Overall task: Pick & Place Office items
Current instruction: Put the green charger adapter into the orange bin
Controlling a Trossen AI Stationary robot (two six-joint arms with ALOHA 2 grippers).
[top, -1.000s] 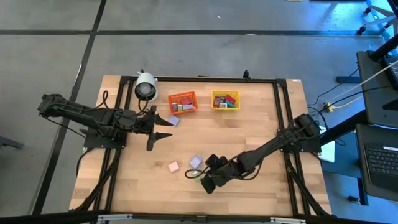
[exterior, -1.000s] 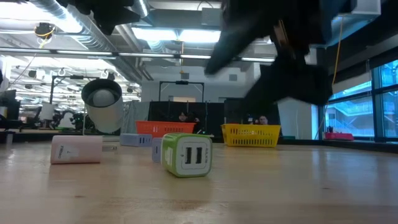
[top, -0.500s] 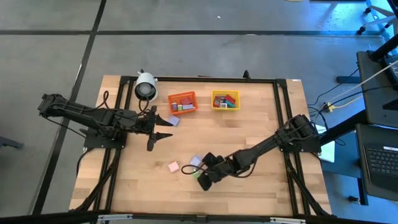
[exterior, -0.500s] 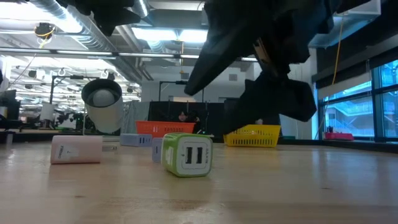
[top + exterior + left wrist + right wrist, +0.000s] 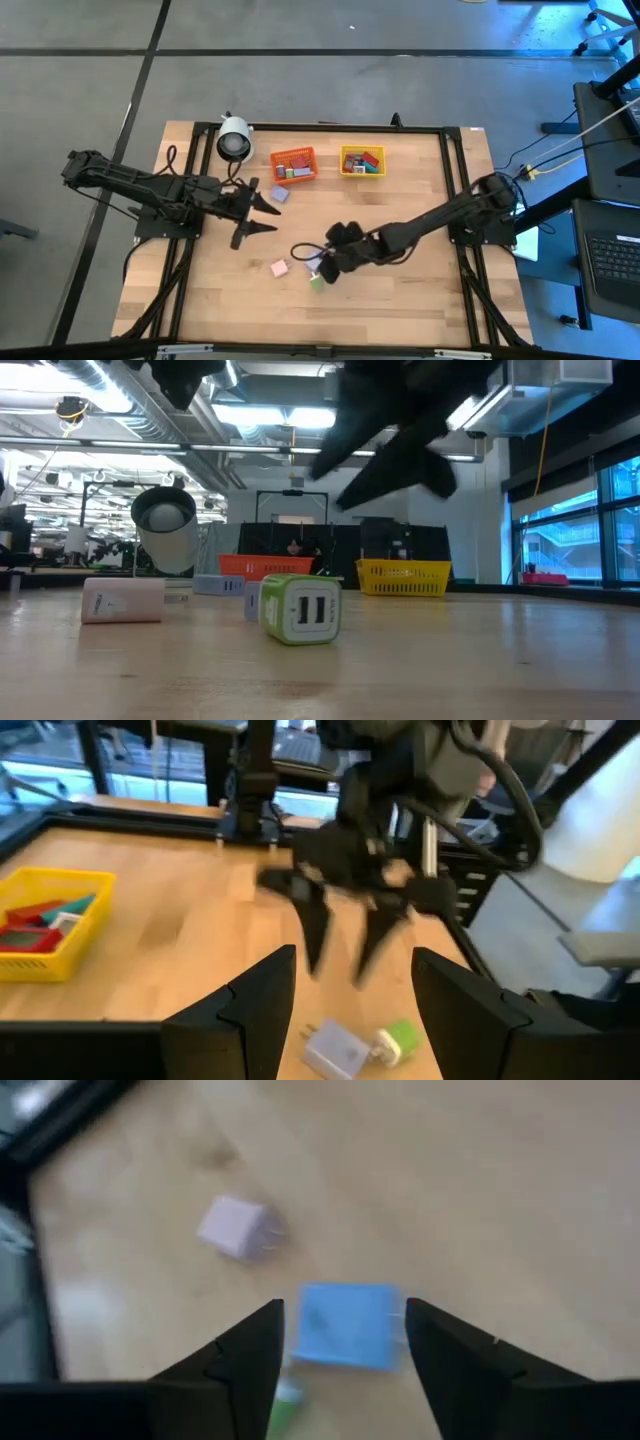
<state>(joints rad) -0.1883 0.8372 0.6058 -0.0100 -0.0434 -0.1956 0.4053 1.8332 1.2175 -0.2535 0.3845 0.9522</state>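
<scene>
Two green-and-white block (image 5: 300, 608) ports, no readable writing — right claw (image 5: 343, 1342) well above blue block (image 5: 348, 1323)

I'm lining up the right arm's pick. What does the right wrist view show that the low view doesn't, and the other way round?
Only the right wrist view shows a lilac block appearing between the right gripper fingers, which are part open high above it.

Only the low view shows the orange bin, the yellow bin and the white cylindrical object farther back, plus the room behind.

Both show the pink block and the green block on the table.
</scene>
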